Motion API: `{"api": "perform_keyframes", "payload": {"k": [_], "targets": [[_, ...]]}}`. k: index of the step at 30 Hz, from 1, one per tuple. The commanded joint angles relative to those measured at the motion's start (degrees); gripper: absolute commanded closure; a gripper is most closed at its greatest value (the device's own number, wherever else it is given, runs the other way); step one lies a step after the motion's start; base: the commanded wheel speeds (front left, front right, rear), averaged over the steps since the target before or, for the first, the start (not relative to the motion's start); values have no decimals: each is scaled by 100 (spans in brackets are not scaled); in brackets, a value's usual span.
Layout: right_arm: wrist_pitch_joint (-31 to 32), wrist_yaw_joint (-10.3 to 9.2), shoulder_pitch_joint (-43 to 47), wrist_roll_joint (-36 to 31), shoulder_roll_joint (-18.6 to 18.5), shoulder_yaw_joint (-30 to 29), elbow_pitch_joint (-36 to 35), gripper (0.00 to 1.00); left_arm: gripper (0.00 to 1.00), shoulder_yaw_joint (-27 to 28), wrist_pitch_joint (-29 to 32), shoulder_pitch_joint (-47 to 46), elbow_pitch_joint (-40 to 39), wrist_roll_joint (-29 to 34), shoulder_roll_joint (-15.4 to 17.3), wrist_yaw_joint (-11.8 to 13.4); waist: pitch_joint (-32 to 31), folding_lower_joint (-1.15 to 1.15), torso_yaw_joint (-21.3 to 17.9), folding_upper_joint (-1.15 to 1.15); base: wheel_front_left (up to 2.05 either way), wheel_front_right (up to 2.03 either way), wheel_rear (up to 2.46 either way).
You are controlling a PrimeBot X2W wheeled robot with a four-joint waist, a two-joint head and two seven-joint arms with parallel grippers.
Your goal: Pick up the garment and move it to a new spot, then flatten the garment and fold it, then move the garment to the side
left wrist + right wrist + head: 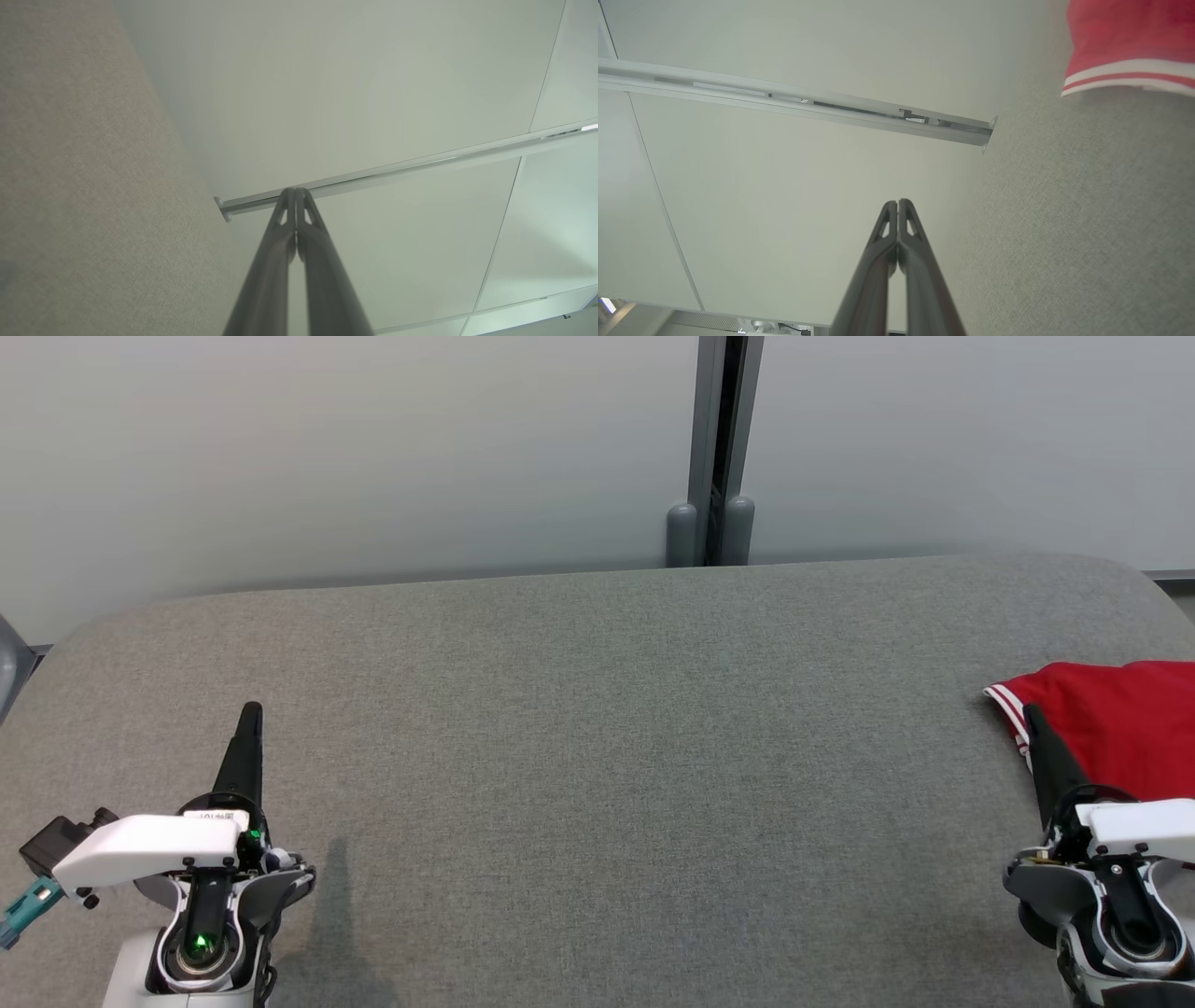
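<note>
The garment point(1116, 723) is red with a white-striped hem and lies folded at the right edge of the grey fabric surface point(597, 756), partly cut off by the frame. Its striped hem point(1129, 77) also appears in the right wrist view at the upper right. My right gripper point(1032, 714) is shut and empty, its tip just beside the garment's near left corner. My left gripper point(250, 712) is shut and empty at the lower left, far from the garment. Both wrist views show closed fingers, left point(295, 192) and right point(898, 204).
A pale wall with a grey vertical post point(714, 457) stands behind the surface. The surface's rounded back edge runs just below the wall. A grey rail point(397, 170) crosses the wall in the wrist views.
</note>
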Motion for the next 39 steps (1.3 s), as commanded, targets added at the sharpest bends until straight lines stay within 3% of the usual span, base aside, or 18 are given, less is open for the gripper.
{"api": "perform_keyframes", "payload": {"k": [1,22,39], "targets": [[24,2,-133,157,-42,-43,15,100,100,58,34,-188,29,-121,-4,-54,2,0,-1,0,0,0,0],[131,2,-330,918,-40,-116,268,100,100,234,166,-382,274,-756,-169,-196,24,0,-16,0,0,0,0],[113,2,-302,895,-40,-112,264,100,100,233,161,-362,266,-717,-167,-194,24,0,-16,0,0,0,0]]}}
